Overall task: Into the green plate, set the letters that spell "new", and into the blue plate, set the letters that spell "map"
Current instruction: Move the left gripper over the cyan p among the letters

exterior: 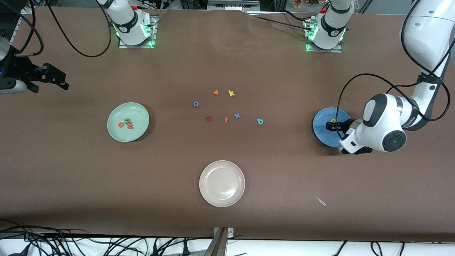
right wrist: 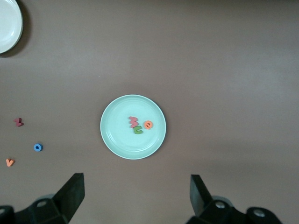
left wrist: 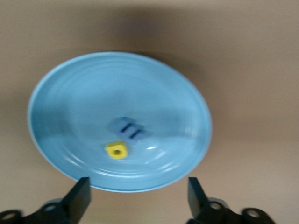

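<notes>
Nearest the front camera sits the cream-white plate (exterior: pixel 221 183), with a small pale scrap (exterior: pixel 321 201) on the table toward my left arm's end.

Farther back come the two task plates. At my left arm's end, the blue plate (left wrist: pixel 70 112) holds the blue "m" (left wrist: pixel 129 129) and the yellow "a" (left wrist: pixel 116 150), lying just beside each other near its middle. My left gripper (left wrist: pixel 138 196) hangs over that plate, fingers spread apart and holding nothing. At my right arm's end, the green plate (exterior: pixel 117 133) carries the orange "e" (exterior: pixel 121 124), the green "n" (exterior: pixel 127 120) and the pinkish-red "w" (exterior: pixel 130 125), bunched together.

Between the plates, loose on the table, lies the teal "p" (exterior: pixel 260 121), not yet in the blue plate. Close by are a blue "x" (exterior: pixel 236 115), a salmon "f" (exterior: pixel 226 120) and a dark red "z" (exterior: pixel 209 119). Farther from the camera lie a blue ring letter (exterior: pixel 196 104), a small orange letter (exterior: pixel 215 92) and a yellow "k" (exterior: pixel 231 93).

My right gripper (right wrist: pixel 138 193) waits high over the table near the green plate, fingers wide and empty.
</notes>
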Robot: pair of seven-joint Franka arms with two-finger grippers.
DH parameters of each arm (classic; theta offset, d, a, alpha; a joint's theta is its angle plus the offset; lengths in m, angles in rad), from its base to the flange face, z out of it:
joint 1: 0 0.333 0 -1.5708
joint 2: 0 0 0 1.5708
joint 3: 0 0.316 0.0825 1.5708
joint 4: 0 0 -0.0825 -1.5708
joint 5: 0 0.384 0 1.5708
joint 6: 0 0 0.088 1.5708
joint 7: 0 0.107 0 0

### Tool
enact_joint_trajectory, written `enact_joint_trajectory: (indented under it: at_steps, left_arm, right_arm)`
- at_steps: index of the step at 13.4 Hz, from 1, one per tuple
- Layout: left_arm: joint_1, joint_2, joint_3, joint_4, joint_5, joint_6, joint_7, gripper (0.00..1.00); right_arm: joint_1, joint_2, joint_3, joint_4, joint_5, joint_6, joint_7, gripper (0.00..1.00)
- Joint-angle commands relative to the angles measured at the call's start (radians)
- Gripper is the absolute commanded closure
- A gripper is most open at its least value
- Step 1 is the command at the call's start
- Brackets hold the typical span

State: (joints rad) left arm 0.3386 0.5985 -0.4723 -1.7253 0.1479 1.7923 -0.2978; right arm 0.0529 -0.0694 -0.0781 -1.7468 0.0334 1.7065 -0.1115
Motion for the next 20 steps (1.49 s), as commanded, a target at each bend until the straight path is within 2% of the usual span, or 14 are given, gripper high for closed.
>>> enact_joint_trajectory:
  at_steps: [1,3,5,10,12,15,20]
  left_arm:
    - [-0.015,-0.014,-0.070,0.006,-0.025,-0.005,-0.156,0.00]
    - [-0.019,-0.014,-0.132,0.006,-0.037,-0.004,-0.268,0.00]
    - [-0.030,-0.006,-0.176,0.004,-0.037,0.060,-0.372,0.00]
    - [-0.124,0.055,-0.175,-0.005,-0.034,0.200,-0.539,0.01]
    - [-0.164,0.073,-0.169,-0.010,-0.025,0.248,-0.590,0.01]
    - [-0.187,0.095,-0.166,-0.013,-0.019,0.288,-0.633,0.01]
    - [-0.205,0.102,-0.164,-0.033,-0.019,0.334,-0.664,0.01]
  right_arm:
    - [-0.022,0.025,0.011,0.059,0.000,-0.071,0.012,0.00]
    - [-0.024,0.034,0.009,0.064,0.000,-0.081,0.013,0.00]
    - [-0.025,0.036,0.008,0.064,0.002,-0.081,0.016,0.00]
    - [-0.027,0.053,0.006,0.075,0.005,-0.076,0.025,0.00]
    - [-0.044,0.054,-0.021,0.075,0.005,-0.079,0.012,0.00]
    - [-0.048,0.063,-0.046,0.078,0.011,-0.079,0.012,0.00]
    - [-0.041,0.062,-0.042,0.079,0.005,-0.074,0.013,0.00]
